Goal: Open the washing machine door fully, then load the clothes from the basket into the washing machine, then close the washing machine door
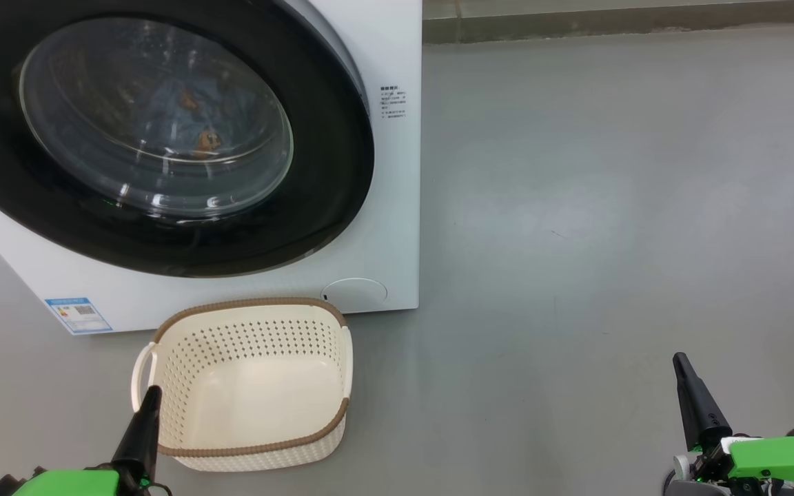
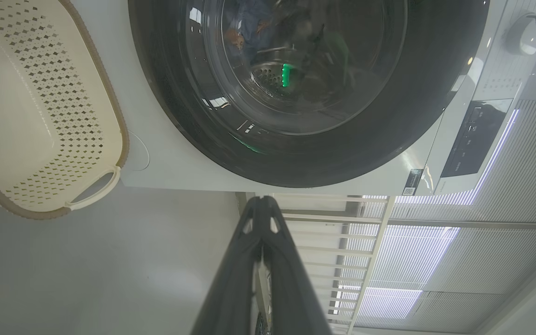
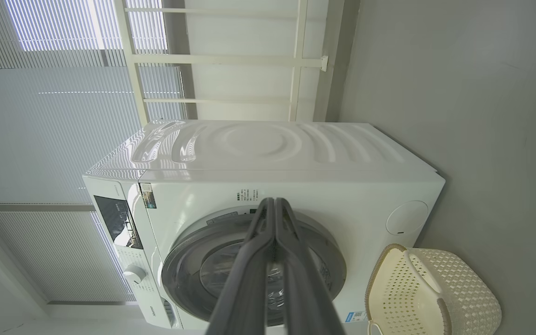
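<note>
The white washing machine (image 1: 390, 207) fills the upper left of the head view, its glossy black round door (image 1: 314, 207) standing slightly ajar. Through the door's glass window I see the light-blue printed clothes (image 1: 190, 114) lying in the drum. The cream perforated basket (image 1: 252, 451) with a brown rim stands empty on the floor just before the machine. My left gripper (image 1: 152, 393) is shut, its tip beside the basket's left handle. My right gripper (image 1: 679, 359) is shut too, low at the right, far from the machine. The left wrist view shows the door (image 2: 435, 93) and the basket (image 2: 30, 116); the right wrist view shows the machine (image 3: 296, 153).
Grey floor (image 1: 611, 207) spreads wide to the right of the machine. A wall base (image 1: 611, 24) runs along the far edge. A round white service cap (image 1: 354, 291) sits at the machine's lower right front. Behind the machine are window blinds (image 3: 54, 116) and a white frame.
</note>
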You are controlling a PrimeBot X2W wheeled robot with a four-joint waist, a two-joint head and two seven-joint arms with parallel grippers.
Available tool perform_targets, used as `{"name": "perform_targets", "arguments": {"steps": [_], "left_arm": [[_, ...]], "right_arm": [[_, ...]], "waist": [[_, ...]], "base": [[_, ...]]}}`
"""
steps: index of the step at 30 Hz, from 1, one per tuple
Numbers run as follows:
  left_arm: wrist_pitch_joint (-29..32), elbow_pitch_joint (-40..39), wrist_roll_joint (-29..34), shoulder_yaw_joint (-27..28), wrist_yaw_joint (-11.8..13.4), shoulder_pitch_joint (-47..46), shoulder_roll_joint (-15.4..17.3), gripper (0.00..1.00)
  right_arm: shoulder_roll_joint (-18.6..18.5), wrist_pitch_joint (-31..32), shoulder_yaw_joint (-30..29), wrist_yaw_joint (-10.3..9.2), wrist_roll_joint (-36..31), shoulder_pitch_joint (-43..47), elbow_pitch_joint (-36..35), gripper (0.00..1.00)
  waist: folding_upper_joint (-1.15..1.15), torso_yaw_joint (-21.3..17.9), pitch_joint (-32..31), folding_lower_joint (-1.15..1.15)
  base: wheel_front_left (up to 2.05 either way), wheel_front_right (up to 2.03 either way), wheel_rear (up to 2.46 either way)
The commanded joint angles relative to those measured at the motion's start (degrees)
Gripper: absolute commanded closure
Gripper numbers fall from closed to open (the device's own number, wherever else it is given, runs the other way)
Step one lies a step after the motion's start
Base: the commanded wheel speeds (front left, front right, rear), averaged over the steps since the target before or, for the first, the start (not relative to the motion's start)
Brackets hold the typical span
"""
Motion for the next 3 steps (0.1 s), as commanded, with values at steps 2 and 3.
{"name": "perform_targets", "arguments": {"steps": [2,3], "left_arm": [[0.3,-1.05,0.77,1.92,-0.17,-2.43,0.7,1.0],[0.31,-1.05,0.78,1.93,-0.17,-2.43,0.69,1.0]], "right_arm": [[-0.72,0.43,1.32,0.1,0.64,-2.31,-1.45,1.0],[-0.72,0.43,1.32,0.1,0.64,-2.31,-1.45,1.0]], "waist": [[0.0,0.0,0.0,0.0],[0.0,0.0,0.0,0.0]], "base": [[0.0,0.0,0.0],[0.0,0.0,0.0]]}}
